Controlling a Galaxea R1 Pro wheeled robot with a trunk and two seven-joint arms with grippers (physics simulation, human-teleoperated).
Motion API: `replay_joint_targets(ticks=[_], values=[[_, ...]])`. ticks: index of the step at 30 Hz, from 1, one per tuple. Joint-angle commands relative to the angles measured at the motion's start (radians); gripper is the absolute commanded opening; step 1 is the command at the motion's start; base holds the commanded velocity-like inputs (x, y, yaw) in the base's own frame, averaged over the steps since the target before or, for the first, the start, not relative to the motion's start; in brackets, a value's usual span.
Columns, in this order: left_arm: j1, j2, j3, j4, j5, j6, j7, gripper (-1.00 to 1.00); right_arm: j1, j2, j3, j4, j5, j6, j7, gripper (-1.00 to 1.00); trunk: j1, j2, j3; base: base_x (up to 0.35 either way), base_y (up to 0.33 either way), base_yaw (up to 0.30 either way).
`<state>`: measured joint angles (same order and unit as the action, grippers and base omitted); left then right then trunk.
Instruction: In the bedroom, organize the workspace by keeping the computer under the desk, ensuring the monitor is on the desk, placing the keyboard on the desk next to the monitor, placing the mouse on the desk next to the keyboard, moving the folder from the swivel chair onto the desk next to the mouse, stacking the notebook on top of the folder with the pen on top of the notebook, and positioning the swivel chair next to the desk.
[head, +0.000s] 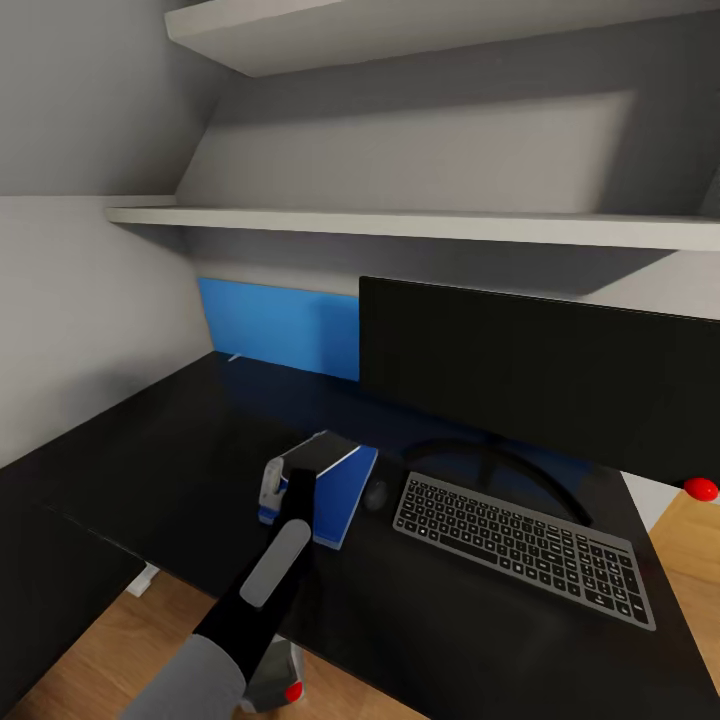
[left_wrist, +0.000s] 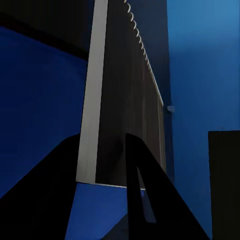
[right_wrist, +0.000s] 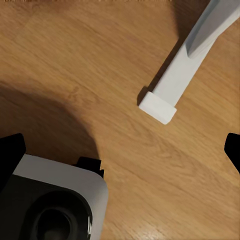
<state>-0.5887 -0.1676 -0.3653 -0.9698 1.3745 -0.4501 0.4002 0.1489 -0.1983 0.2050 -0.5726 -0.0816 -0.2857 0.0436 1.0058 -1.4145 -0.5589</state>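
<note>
Left gripper (head: 272, 490) clamped on thin dark spiral-edged notebook (head: 322, 456), held tilted just above bright blue folder (head: 345, 500) on black desk top (head: 170, 440), beside small dark mouse (head: 376, 493). Aligned for stacking. Right gripper state: open and empty.

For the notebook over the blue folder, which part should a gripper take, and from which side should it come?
Probably the near short edge of the notebook, coming from the robot's side, where the left gripper is lined up. The notebook is thin and tilted above the folder. One long side carries the wire binding, and the mouse crowds the right.
</note>
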Motion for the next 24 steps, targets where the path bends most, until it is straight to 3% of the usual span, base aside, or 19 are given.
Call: replay_joint_targets(ticks=[1, 17, 24], values=[[-0.005, 0.000, -0.003, 0.005, 0.004, -0.005, 0.009, -1.00, 0.000, -0.001, 0.004, -0.001, -0.009, -0.002, 0.002, 1.00, 0.000, -0.001, -0.001, 0.000, 0.000, 0.000], [-0.045, 0.000, -0.003, 0.069, 0.011, 0.026, 0.018, -1.00, 0.003, -0.001, 0.004, -0.001, -0.008, -0.003, 0.002, 1.00, 0.000, -0.001, -0.001, 0.000, 0.000, 0.000], [-0.047, 0.001, -0.003, 0.081, 0.052, 0.055, 0.017, -1.00, 0.003, -0.001, 0.004, -0.001, -0.007, -0.003, 0.002, 1.00, 0.000, -0.001, -0.001, 0.000, 0.000, 0.000]])
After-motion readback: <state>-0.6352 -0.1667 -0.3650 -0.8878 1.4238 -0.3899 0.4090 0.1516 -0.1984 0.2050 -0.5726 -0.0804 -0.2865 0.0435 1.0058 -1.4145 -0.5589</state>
